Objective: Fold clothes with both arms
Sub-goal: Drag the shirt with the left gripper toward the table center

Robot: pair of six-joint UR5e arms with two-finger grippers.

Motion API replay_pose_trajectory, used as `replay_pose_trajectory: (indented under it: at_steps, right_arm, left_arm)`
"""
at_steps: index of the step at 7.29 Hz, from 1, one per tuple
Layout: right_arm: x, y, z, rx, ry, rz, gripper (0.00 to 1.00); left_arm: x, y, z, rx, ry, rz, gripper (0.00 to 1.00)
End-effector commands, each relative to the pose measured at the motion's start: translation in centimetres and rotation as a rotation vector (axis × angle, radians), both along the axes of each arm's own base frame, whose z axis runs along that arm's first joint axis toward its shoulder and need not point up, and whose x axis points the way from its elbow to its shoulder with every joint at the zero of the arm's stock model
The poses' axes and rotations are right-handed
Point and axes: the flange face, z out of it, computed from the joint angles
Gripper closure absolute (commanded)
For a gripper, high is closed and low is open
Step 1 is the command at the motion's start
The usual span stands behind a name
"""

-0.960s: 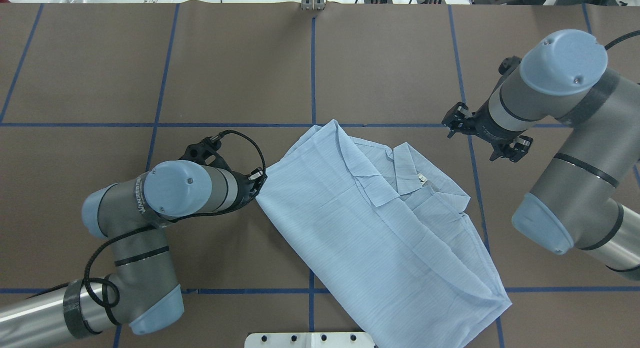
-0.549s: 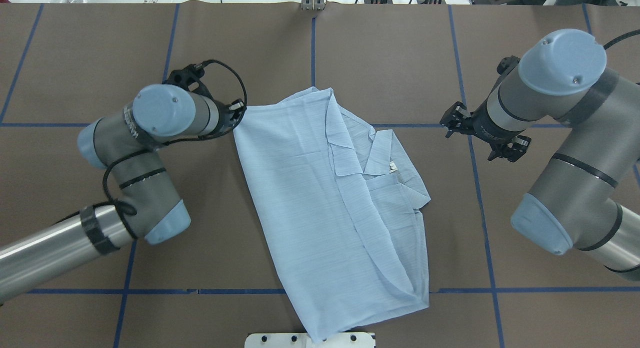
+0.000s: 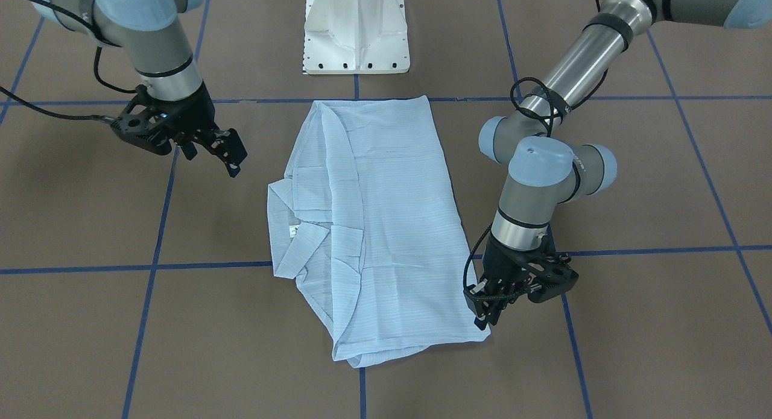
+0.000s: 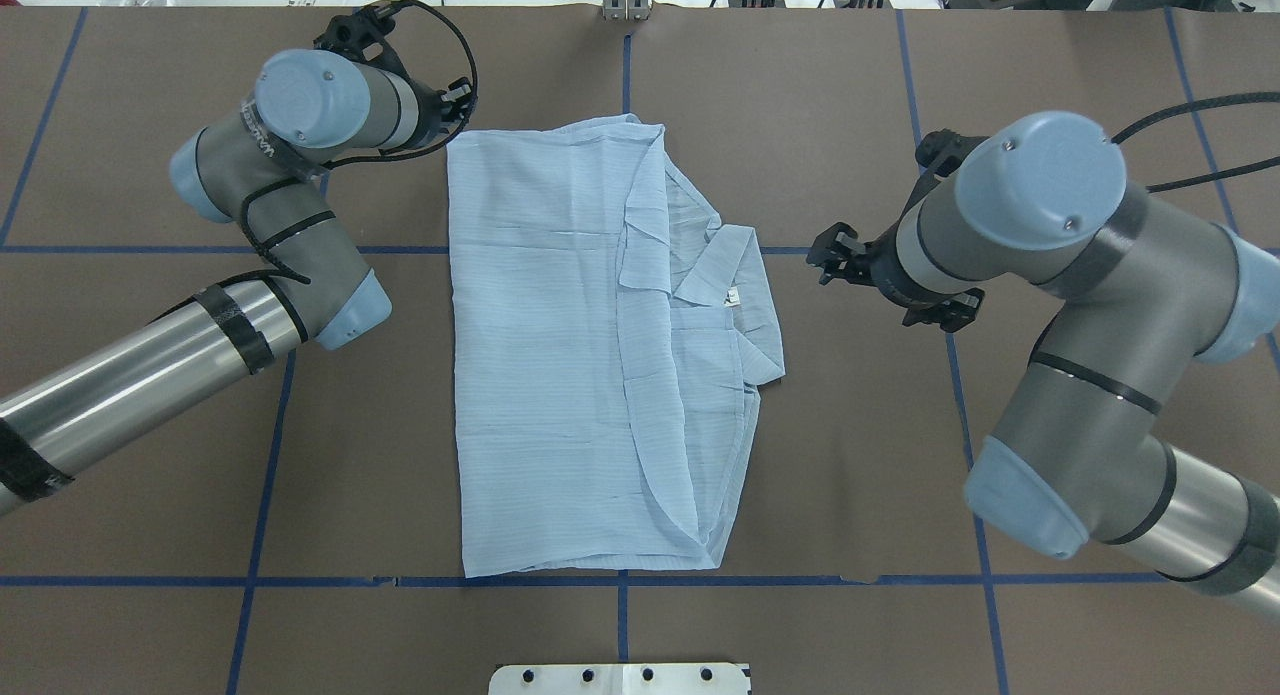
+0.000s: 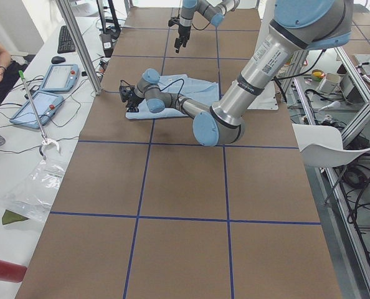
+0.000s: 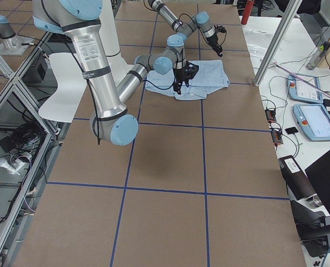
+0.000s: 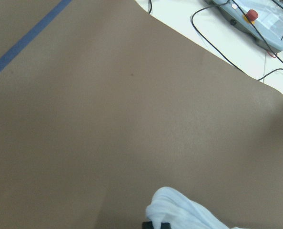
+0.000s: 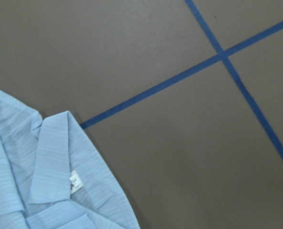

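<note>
I count one shirt [image 4: 545,355] on the desk [image 4: 800,125]. Left claw [image 3: 484,318] pinches its 11 o'clock corner. Right claw [image 3: 231,157] spread, empty. Neck label [image 4: 732,296] unreadable.

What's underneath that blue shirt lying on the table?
Only the brown table cover shows around the shirt, and blue tape lines run in under its edges. Anything beneath is hidden by the cloth.

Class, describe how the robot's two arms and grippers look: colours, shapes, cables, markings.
The left arm and right arm are grey-and-silver tubes with light-blue joint caps and black bands. Black cables loop along them. The left gripper and right gripper are black, with two jaws each.
</note>
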Motion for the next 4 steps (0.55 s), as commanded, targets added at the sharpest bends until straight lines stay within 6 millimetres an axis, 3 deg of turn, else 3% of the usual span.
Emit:
replay_pose_trajectory:
  at_steps: [1,2,3,4]
  right_arm:
    - [-5.8,4.5,-3.1,0.067,-0.030,-0.073,0.00]
    - [-8.6,7.7,-3.5,0.111,-0.015,-0.122,0.00]
    - [-11.7,10.9,-3.8,0.213,0.036,-0.204,0.00]
    - [-13.5,12.2,-4.6,0.305,0.100,-0.320,0.00]
  left_arm:
    - [-2.2,1.8,-2.6,0.045,0.082,0.078,0.16]
    - [-5.3,5.8,-0.8,0.056,0.115,0.128,0.16]
    - [-7.2,8.1,0.1,0.055,0.132,0.161,0.16]
    - [-8.6,8.8,0.7,0.068,0.124,0.175,0.16]
